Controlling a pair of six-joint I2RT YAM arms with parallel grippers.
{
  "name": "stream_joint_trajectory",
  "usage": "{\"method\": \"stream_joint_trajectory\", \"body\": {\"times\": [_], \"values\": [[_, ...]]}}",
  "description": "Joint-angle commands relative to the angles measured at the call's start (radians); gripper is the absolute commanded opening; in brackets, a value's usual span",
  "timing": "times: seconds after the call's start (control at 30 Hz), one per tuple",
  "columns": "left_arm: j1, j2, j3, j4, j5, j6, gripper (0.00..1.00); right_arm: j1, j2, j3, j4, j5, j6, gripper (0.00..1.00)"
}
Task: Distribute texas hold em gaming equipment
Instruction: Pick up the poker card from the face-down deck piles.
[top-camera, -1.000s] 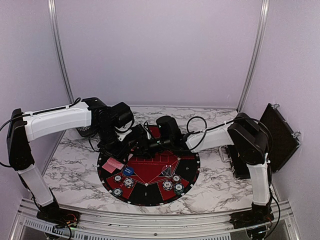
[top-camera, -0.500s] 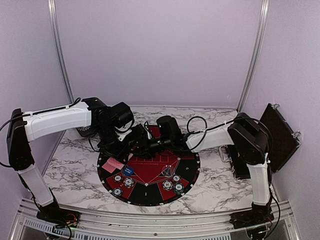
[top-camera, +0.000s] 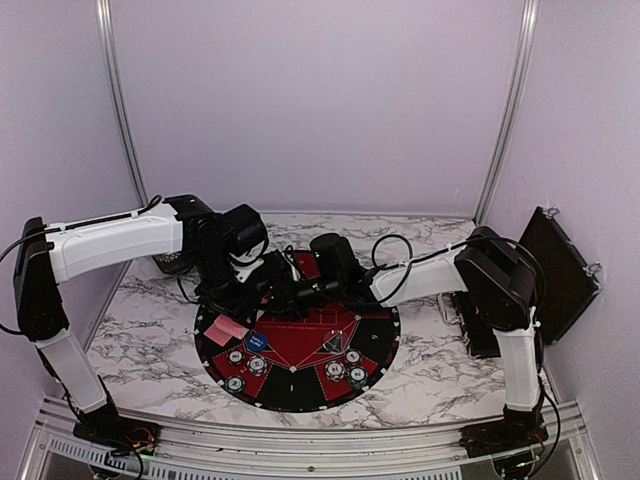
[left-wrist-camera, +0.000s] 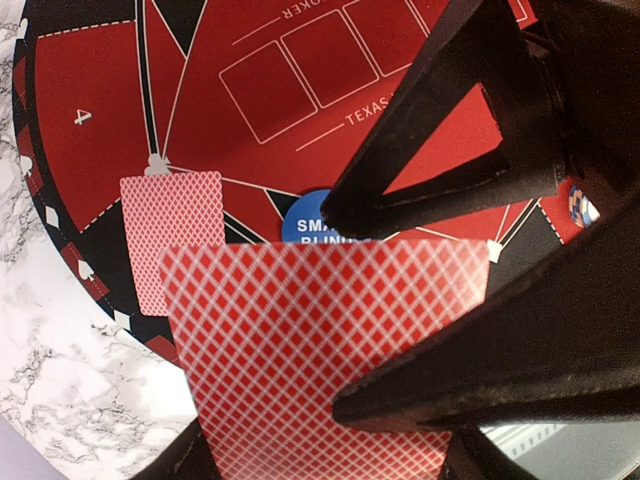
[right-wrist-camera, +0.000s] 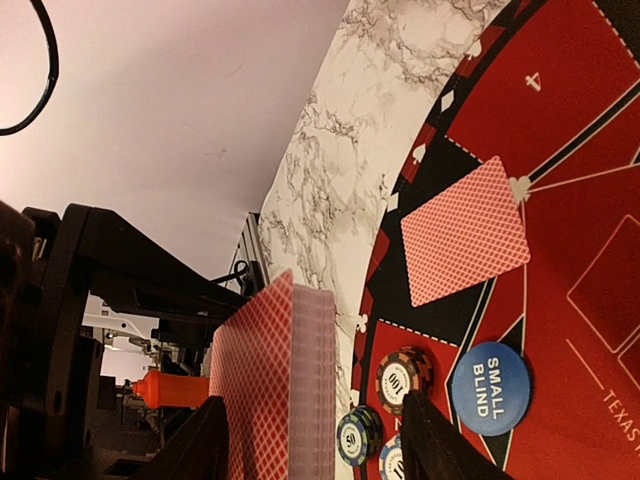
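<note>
Leftward by a touch, the right gripper (top-camera: 300, 290) has drawn in on the left one, its fingers spreading as it came. On the mat (left-wrist-camera: 90, 60), one dealt card (left-wrist-camera: 172, 240) lies flat by the left rim. Above it, the left gripper (top-camera: 258, 281) is clamped on the deck (left-wrist-camera: 310, 350). From the right wrist, that deck stands edge-on between the right fingers (right-wrist-camera: 200, 450), which are apart. It sits close to one finger and clear of the other, its long edge running along them. A pinch on the deck looks next.

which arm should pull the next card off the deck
Right. The left gripper is shut on the deck, so it is busy; the right gripper is open at the deck's edge, probably free to draw a card.
</note>
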Motion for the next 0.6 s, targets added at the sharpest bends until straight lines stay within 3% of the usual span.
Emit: {"method": "stream_joint_trajectory", "body": {"times": [0.0,0.57], "values": [[-0.005,-0.025,0.01,-0.011,0.002,0.009,0.53,0.01,0.015,0.043,-0.01,-0.004,-0.008,0.56],[-0.005,-0.027,0.009,-0.01,0.001,0.011,0.53,-0.008,0.014,0.034,-0.069,0.042,-0.044,0.51]]}}
